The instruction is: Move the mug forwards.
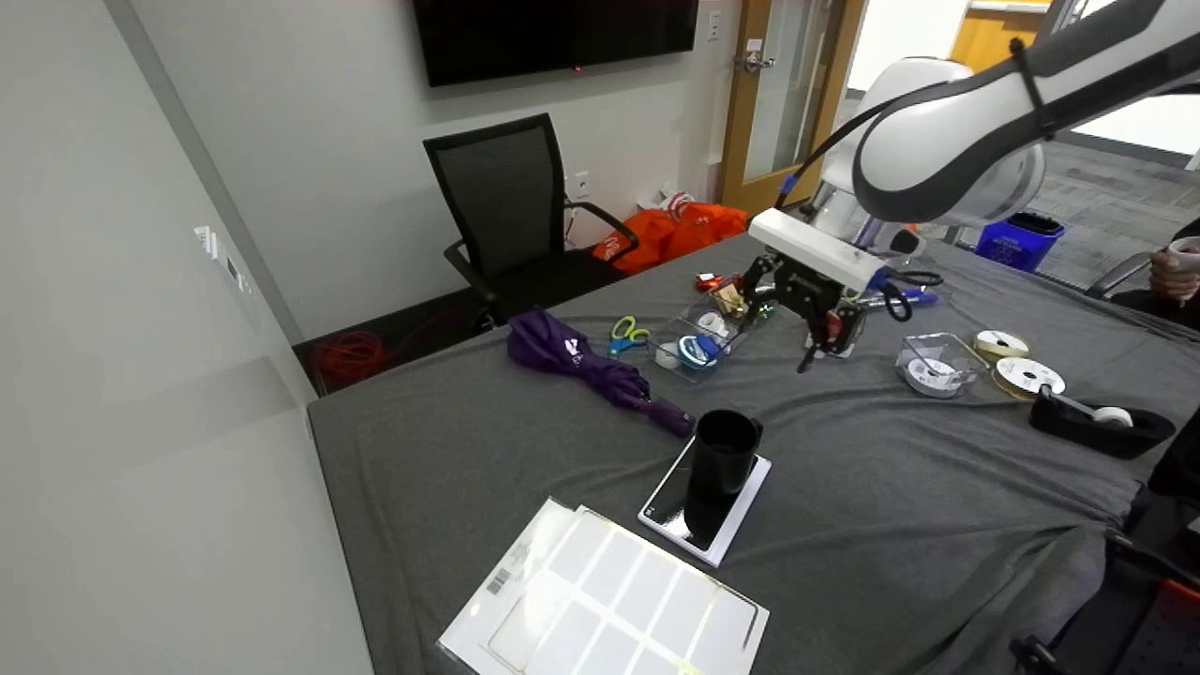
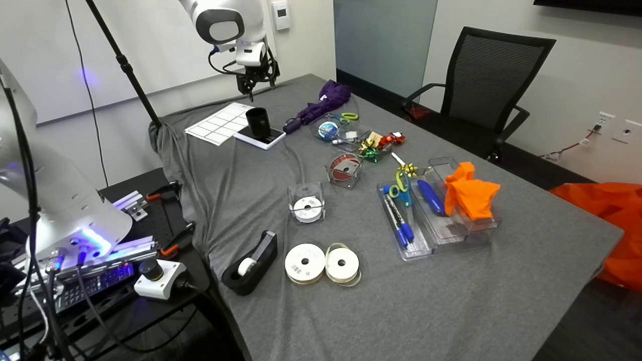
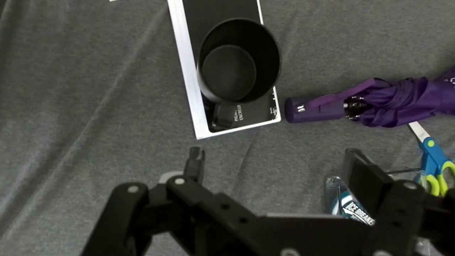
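Observation:
The small black mug (image 1: pixel 724 455) stands upright on a flat slab with a glossy black top and white edges (image 1: pixel 680 506). The mug (image 2: pixel 258 123) and slab (image 2: pixel 253 141) also show in an exterior view. In the wrist view I look down into the mug (image 3: pixel 239 60); it appears empty, and its handle points toward my gripper. My gripper (image 3: pixel 275 153) is open, with its fingers wide apart and nothing between them. It hangs above the table, apart from the mug, and shows in both exterior views (image 1: pixel 776 342) (image 2: pixel 262 92).
A folded purple umbrella (image 3: pixel 316 110) lies beside the slab, its handle end close to a slab corner. White sheets (image 1: pixel 619 600) lie on the other side. Scissors (image 3: pixel 435 158), a clear box with a mint tin (image 3: pixel 350 208), ribbon spools (image 2: pixel 305 263) and a tape dispenser (image 2: pixel 251 268) are around.

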